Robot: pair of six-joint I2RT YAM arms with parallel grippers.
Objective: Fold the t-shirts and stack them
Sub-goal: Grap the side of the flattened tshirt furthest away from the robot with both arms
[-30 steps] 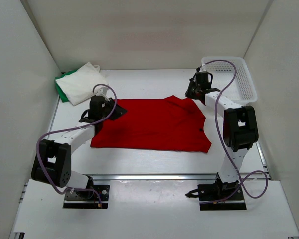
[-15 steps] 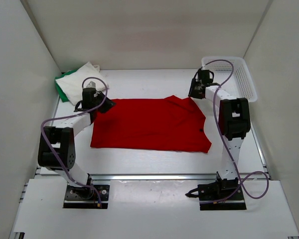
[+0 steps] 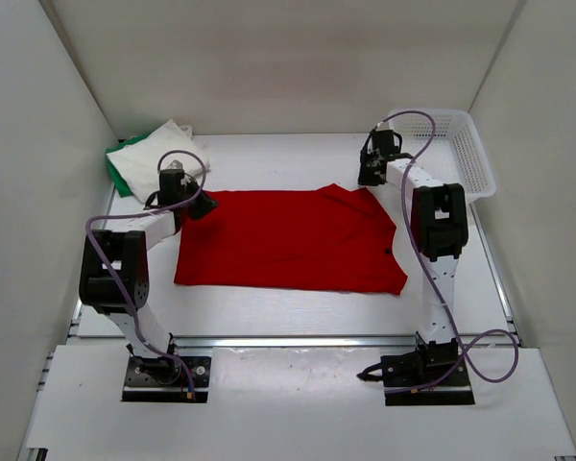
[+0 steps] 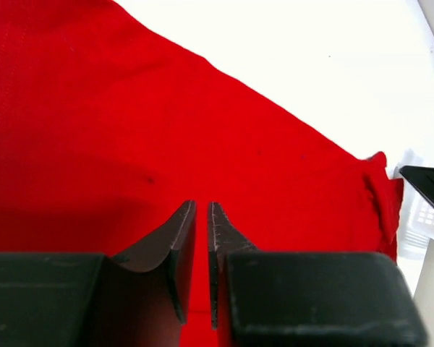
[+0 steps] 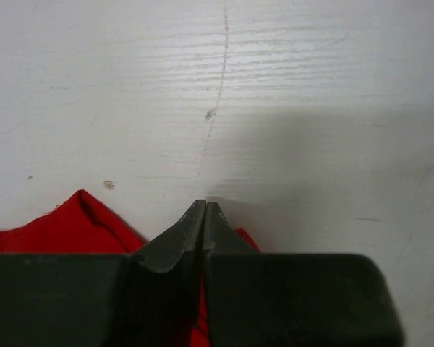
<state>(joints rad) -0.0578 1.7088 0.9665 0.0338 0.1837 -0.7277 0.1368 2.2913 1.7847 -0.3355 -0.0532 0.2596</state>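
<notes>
Top: red t-shirt (image 3: pixel 288 240) flat in the middle of the table (image 3: pixel 269 307). left gripper (image 3: pixel 202 204) at its far-left corner, right gripper (image 3: pixel 367 180) at its far-right corner. white t-shirt (image 3: pixel 158 158) lies on the green t-shirt (image 3: pixel 115 165), far left; basket (image 3: pixel 470 158) far right.
Left wrist: jaws squeezed to a thin slit with nothing in it, above the shirt.
Right wrist: jaws clamped tight, tips at the shirt's edge (cloth caught or not, can't tell).

A red t-shirt (image 3: pixel 288 240) lies spread flat on the bench (image 3: pixel 269 309). Far left, a white t-shirt (image 3: pixel 158 158) lies over a green t-shirt (image 3: pixel 116 169); far right, a basket (image 3: pixel 472 154).
</notes>
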